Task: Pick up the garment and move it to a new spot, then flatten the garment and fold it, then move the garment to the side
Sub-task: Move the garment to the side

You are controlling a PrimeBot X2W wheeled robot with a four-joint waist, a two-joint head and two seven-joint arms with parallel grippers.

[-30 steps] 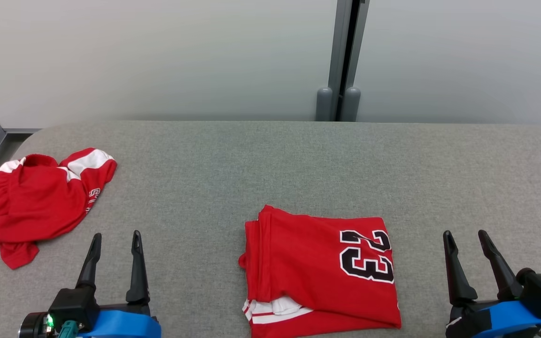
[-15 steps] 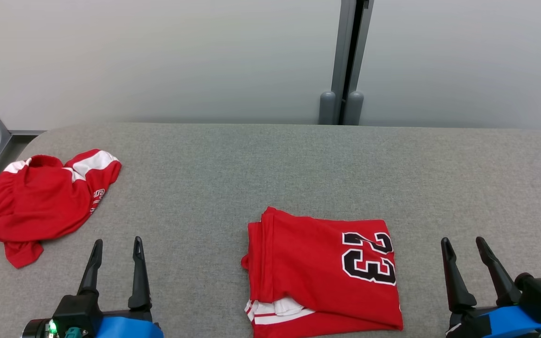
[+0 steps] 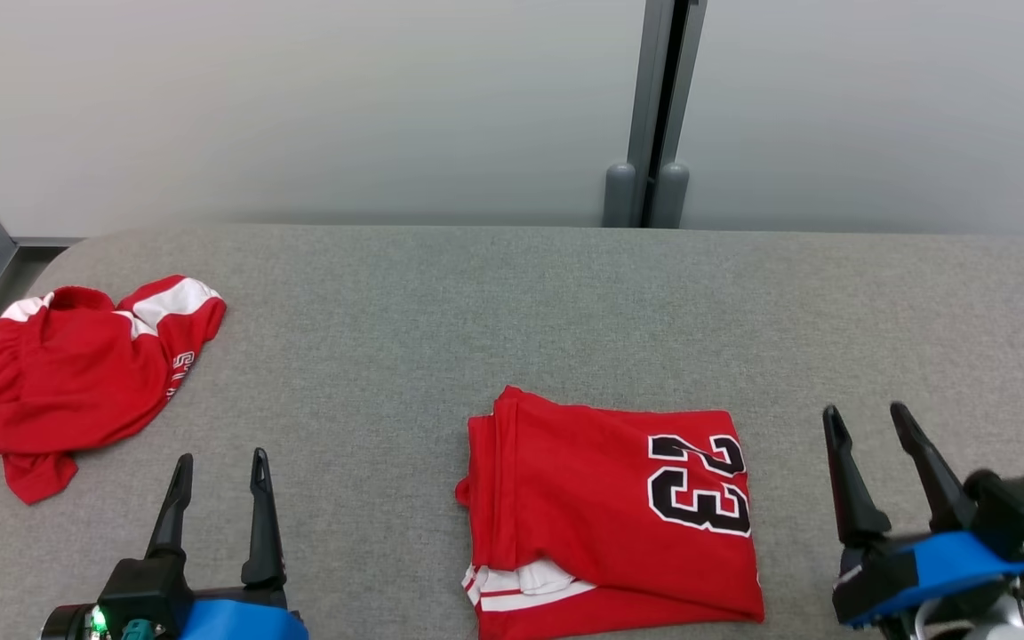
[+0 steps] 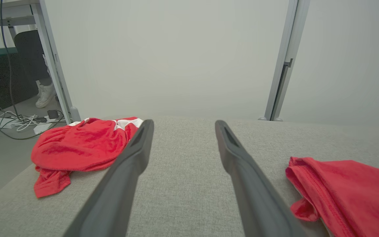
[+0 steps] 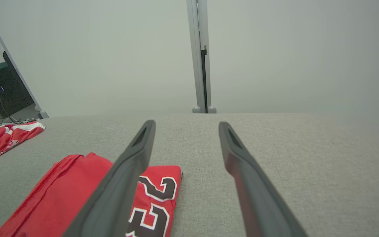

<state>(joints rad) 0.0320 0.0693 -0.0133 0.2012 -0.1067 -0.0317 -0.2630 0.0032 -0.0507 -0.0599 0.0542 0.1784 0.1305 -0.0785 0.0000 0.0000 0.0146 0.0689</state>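
A red garment [image 3: 605,516] lies folded into a rectangle near the front middle of the grey table, its black "23" facing up; it also shows in the left wrist view [image 4: 344,191] and the right wrist view [image 5: 77,197]. My left gripper [image 3: 219,462] stands open to the garment's left, above bare table, nothing between its fingers [image 4: 130,164]. To the garment's right my right gripper [image 3: 868,413] is open and empty too, its fingers [image 5: 242,171] clear of the cloth.
A second red garment [image 3: 76,373] with white stripes lies crumpled at the table's [image 3: 512,302] far left corner [image 4: 81,148]. A grey post [image 3: 650,107] stands behind the table against a pale wall. Cables and a person's shoe [image 4: 44,95] are on the floor beyond the left edge.
My right gripper has risen and moved a little forward and left beside the folded garment. The head camera shifted slightly. The left gripper and both garments stay put.
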